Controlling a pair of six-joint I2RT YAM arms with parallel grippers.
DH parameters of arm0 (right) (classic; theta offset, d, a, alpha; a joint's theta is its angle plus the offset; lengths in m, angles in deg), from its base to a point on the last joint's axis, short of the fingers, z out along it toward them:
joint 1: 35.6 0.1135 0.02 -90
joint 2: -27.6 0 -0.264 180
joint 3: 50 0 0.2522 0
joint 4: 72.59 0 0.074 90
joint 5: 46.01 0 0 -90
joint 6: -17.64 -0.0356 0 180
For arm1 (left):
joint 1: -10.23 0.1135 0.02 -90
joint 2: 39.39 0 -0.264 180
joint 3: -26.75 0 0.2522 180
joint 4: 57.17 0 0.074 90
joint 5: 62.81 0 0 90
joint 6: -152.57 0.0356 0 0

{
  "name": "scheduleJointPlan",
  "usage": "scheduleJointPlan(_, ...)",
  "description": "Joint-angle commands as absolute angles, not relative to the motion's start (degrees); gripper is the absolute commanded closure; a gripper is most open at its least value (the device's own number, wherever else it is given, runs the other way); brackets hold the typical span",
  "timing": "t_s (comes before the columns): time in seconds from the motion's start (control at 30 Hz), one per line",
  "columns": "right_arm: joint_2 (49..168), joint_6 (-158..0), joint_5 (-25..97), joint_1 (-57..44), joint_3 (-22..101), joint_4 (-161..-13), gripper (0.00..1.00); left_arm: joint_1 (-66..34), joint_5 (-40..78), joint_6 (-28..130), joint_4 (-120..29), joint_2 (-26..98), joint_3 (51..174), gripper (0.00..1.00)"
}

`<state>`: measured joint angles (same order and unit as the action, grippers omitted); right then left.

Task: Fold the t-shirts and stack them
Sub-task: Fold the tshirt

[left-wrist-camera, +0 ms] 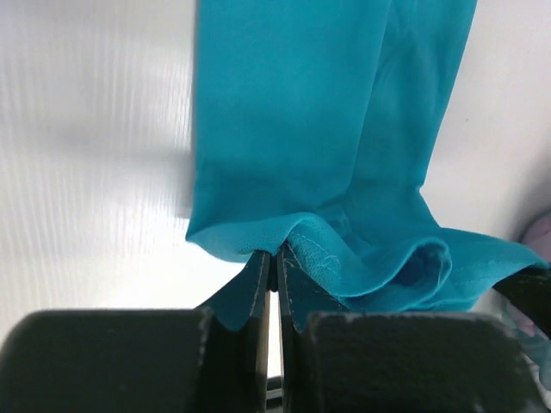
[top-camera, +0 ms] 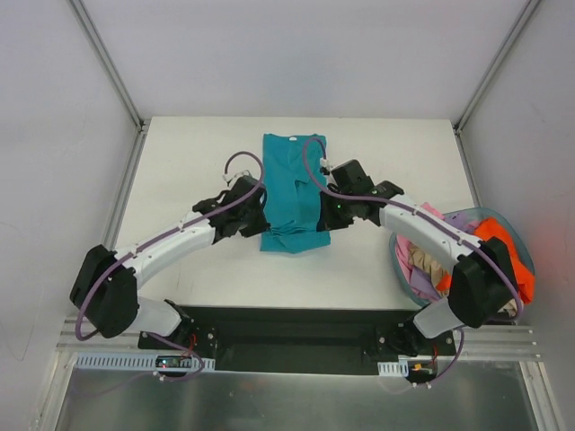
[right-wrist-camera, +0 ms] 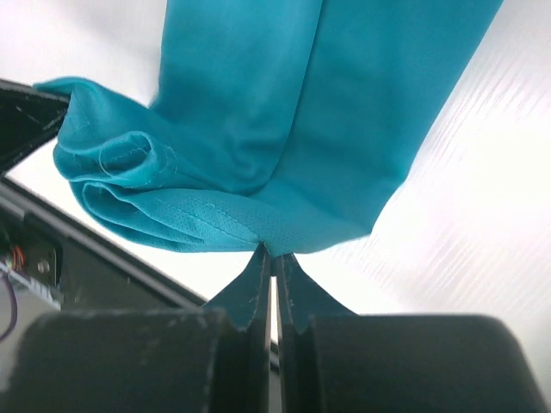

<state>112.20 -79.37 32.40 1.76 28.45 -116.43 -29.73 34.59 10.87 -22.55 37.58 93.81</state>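
One soft teal cloth t-shirt [top-camera: 289,184] lies on the flat white bench [top-camera: 198,162]. It is in the middle, closer to the far edge. It is folded into one long strip that runs from the far edge toward the near edge. The end nearest the arms is bunched up into waves (the stitched hem shows in both wrist views).

There are two arms and two black pincers. The left gripper [left-wrist-camera: 271,258] is squeezed tight on the near left corner of the teal strip, with cloth caught between its two fingers. The right gripper [right-wrist-camera: 271,254] is squeezed tight on the near right corner in the same way. The two pincers are near each other, one on each side of the strip.

One round blue-grey basket [top-camera: 528,256] sits at the right edge of the bench, close to the near right corner. The right arm partly hides it. Four more shirts are heaped inside:
- one bright orange shirt [top-camera: 508,235]
- one pink shirt [top-camera: 429,214]
- one lavender shirt [top-camera: 463,218]
- one tan shirt [top-camera: 429,262]

They are all crumpled, not folded.
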Motion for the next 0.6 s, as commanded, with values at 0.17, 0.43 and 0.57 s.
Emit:
scheduleJointPlan(0.17,124.97,-73.42,28.8,-5.54,45.05,-117.55,1.0,-20.37,27.91,22.84,-24.08,51.47,110.45,1.0)
scheduleJointPlan(0.43,136.57,-73.07,25.27,-10.46,53.84,-117.72,1.0,-15.35,22.89,25.74,-24.08,62.29,120.04,0.97)
scheduleJointPlan(0.57,140.79,-73.77,24.4,-12.3,57.09,-117.64,1.0,-14.82,22.45,28.29,-24.08,67.9,123.74,0.91)
